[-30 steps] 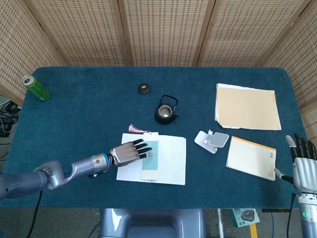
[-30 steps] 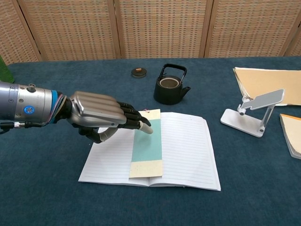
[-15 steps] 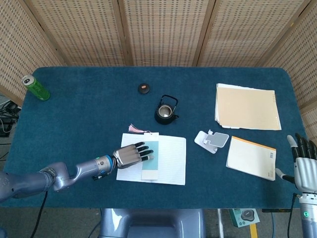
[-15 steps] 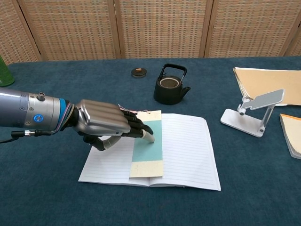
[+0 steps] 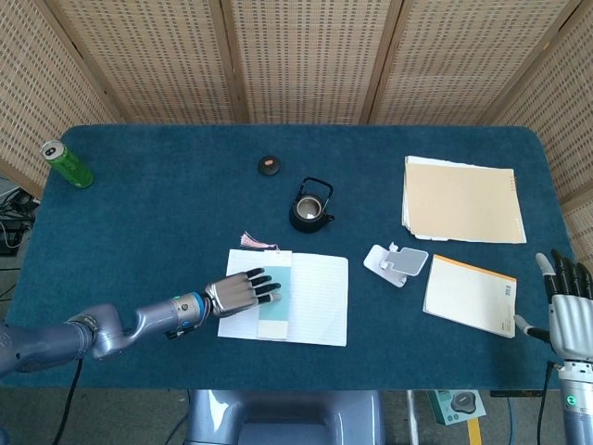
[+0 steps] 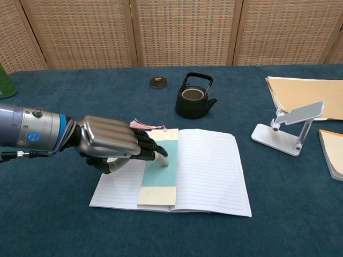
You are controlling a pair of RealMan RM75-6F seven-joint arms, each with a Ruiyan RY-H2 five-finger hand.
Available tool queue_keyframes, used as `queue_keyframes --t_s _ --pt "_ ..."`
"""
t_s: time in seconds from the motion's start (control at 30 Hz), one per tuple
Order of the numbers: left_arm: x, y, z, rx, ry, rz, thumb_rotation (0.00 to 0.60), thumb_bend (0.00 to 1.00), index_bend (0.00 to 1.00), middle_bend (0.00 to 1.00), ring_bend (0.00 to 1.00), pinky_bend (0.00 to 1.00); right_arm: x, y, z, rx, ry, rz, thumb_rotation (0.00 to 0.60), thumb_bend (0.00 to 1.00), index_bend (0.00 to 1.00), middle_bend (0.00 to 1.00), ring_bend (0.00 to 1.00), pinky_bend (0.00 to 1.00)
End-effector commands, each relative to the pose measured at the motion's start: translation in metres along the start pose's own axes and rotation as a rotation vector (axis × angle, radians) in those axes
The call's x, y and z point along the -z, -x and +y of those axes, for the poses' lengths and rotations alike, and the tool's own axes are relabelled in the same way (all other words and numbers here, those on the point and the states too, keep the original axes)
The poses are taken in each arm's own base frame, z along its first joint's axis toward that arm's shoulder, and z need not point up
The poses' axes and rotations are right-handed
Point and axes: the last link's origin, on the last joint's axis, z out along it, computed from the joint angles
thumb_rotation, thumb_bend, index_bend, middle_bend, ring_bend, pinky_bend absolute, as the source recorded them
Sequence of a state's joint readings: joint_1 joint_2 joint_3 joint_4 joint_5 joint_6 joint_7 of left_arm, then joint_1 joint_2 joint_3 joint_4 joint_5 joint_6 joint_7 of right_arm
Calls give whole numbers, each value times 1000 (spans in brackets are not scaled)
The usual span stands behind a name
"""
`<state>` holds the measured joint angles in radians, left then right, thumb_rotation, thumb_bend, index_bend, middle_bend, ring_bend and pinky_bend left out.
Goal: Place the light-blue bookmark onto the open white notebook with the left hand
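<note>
Covering the whole work area is a dark blue cloth table [image 5: 139,204], backed on the far side by woven screen panels [image 5: 296,56]. On its right half lie a stack of tan folders [image 5: 460,200] far from the robot and an orange-edged notepad [image 5: 469,295] nearer, with a small white phone stand [image 6: 289,130] between them and the centre. The open white notebook [image 6: 209,168] lies flat at the near centre, its lined pages facing up. The robot's left arm reaches in from the near left, and the left hand [image 6: 115,143] sits low over the notebook's left page, back upward, fingers stretched forward and slightly spread, with the fingertips [image 6: 159,158] pressing down on the light-blue bookmark [image 6: 159,176]. Nothing is gripped; the contact is only from above. The bookmark lies lengthwise on the left page just beside the centre fold, cream strips at both ends, and its pink tassel [image 6: 142,125] trails off the far edge onto the cloth. The right hand [image 5: 567,306] shows only in the head view, at the near right edge, upright with fingers apart and holding nothing, its thumb tip right by the notepad's edge. A black teapot [image 6: 194,98] stands just beyond the notebook, a green can [image 5: 66,164] at the far left corner, and a small dark round lid [image 6: 158,82] left of the teapot.
</note>
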<state>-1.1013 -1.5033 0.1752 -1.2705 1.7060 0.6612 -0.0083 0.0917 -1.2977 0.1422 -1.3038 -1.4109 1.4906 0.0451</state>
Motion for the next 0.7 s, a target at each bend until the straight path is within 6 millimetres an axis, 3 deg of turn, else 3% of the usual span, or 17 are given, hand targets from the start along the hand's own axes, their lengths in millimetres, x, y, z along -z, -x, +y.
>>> queue_keyframes --t_s 0.03,0.7 --pt "1 1 -1 -1 -1 1 600 1000 41 0 0 68 0 0 0 0 0 0 600 101 56 0 0 0" --pt "10 4 -5 -34 7 4 600 1000 48 0 0 68 0 1 -2 1 -7 -5 600 101 56 0 0 0"
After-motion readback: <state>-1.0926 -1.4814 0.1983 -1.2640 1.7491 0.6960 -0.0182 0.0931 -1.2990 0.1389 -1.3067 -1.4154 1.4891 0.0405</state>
